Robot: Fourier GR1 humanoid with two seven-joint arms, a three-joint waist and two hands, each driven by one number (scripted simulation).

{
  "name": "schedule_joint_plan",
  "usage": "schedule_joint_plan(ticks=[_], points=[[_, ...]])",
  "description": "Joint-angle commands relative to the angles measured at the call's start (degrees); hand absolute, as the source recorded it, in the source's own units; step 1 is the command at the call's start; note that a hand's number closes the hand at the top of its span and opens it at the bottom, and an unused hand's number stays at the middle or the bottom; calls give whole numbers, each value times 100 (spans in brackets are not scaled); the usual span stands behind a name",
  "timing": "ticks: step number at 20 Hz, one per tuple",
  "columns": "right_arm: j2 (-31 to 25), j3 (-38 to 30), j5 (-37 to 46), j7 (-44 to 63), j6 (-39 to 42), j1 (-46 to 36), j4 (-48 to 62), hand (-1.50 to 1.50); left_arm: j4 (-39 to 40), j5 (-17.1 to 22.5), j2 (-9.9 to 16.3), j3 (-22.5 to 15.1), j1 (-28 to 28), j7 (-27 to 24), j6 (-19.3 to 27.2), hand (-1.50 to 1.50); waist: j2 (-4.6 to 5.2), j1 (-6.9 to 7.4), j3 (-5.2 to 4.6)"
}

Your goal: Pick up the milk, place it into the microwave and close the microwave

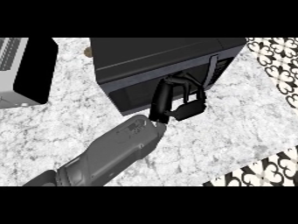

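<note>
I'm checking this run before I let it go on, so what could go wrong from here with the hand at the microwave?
The milk shows nowhere, so whether it sits inside cannot be confirmed before closing. The one hand in view lies against the microwave front beside its handle; its fingers might catch there. It is the left hand.

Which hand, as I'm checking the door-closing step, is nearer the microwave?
Left. The left hand is against the front face of the microwave. The right hand is not in view.
</note>
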Motion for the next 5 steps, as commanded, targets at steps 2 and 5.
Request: schedule_joint_plan(ticks=[2, 5], points=[[-44, 27, -84, 27, 54, -5, -90, -150, 655, 191, 4, 328, -217, -56, 5, 150, 102, -36, -7], [-101, 4, -106, 78, 66, 35, -33, -150, 613, 304, 4, 320, -280, -110, 24, 150, 99, -100, -4]])
